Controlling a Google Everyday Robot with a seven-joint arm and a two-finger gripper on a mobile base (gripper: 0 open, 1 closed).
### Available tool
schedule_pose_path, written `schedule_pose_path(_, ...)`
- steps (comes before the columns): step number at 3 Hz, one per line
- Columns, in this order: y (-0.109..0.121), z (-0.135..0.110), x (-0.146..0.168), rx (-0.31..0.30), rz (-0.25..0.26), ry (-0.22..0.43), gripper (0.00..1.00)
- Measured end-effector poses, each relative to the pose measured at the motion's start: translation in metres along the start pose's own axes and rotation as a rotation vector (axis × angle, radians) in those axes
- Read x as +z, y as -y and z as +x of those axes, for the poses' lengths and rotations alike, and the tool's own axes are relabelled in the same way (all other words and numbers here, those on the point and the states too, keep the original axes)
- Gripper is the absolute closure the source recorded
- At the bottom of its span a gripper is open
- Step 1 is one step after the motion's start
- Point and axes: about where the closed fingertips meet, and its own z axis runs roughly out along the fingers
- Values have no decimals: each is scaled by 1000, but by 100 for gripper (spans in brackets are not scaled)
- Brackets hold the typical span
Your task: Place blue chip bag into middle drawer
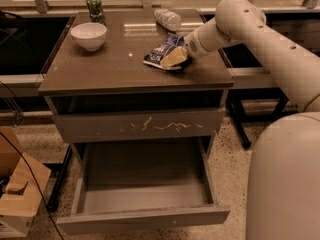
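The blue chip bag (159,53) lies on the cabinet top (120,69), right of centre. My gripper (173,57) comes in from the right and sits on the bag's right end, touching it. The middle drawer (145,218) is pulled out below the top; its plain front panel faces me and its inside shows nothing in it. Above it is a closed drawer front with white scratch marks (150,126).
A white bowl (88,35) and a green can (94,7) stand at the back left of the top. A clear plastic bottle (167,19) lies at the back behind the bag. Cardboard boxes (17,194) sit on the floor at left. My arm (270,39) spans the right side.
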Motion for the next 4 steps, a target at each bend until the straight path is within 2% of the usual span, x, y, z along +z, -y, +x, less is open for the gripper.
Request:
schedule_pose_path(1, -8, -1, 4, -36, -30, -39, 60)
schedule_pose_path(2, -12, -3, 3, -48, -37, -42, 83)
schedule_pose_path(3, -25, -23, -16, -112, -41, 6, 100)
schedule_pose_path(4, -59, -57, -66, -268, -70, 106, 100)
